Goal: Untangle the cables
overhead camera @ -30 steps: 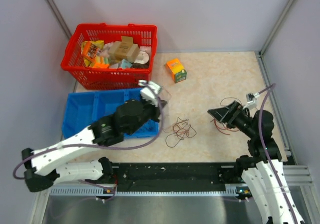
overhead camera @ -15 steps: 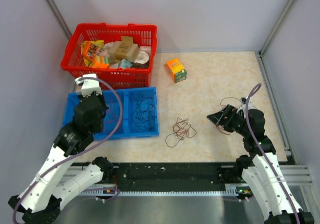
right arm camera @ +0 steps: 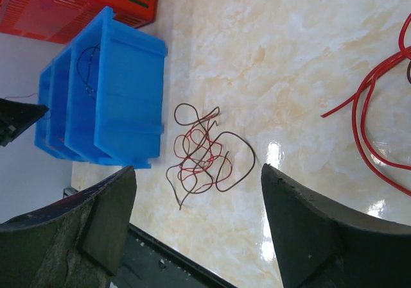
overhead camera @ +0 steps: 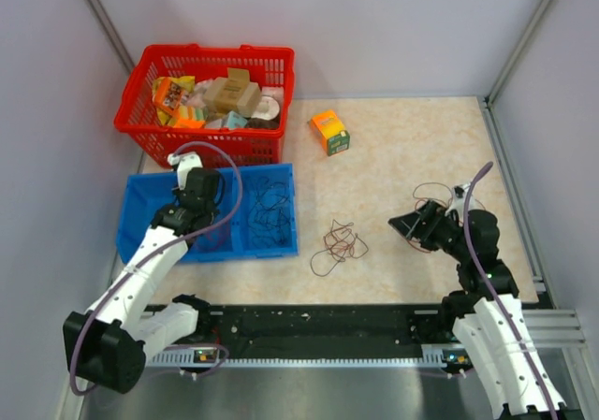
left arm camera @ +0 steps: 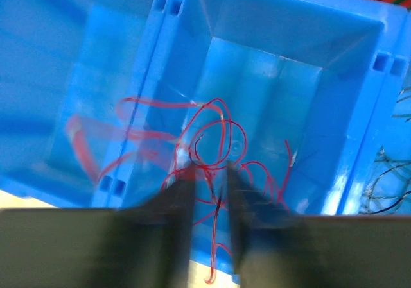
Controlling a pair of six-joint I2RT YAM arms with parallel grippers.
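A tangle of thin red and dark cables (overhead camera: pixel 339 242) lies on the table between the arms; it also shows in the right wrist view (right arm camera: pixel 205 156). Loose red cables (overhead camera: pixel 432 216) lie by my right gripper (overhead camera: pixel 412 224), which is wide open and empty, hovering to the right of the tangle (right arm camera: pixel 199 169). My left gripper (overhead camera: pixel 201 195) hangs over the blue bin's middle compartment. Its jaws (left arm camera: pixel 209 172) stand a narrow gap apart, blurred. Red cables (left arm camera: pixel 212 134) lie in that compartment, and one strand runs down between the jaws. Dark cables (overhead camera: pixel 271 205) lie in the right compartment.
The blue bin (overhead camera: pixel 140 216) has three compartments and stands left of centre. A red basket (overhead camera: pixel 201 145) full of packets stands behind it. A small orange box (overhead camera: pixel 329 131) sits at the back middle. Walls close the table on the left and right.
My left arm swung from the bin's right compartment out to the back edge of its left compartment, then back over the middle compartment. The right gripper stayed almost still. The tangle has not moved.
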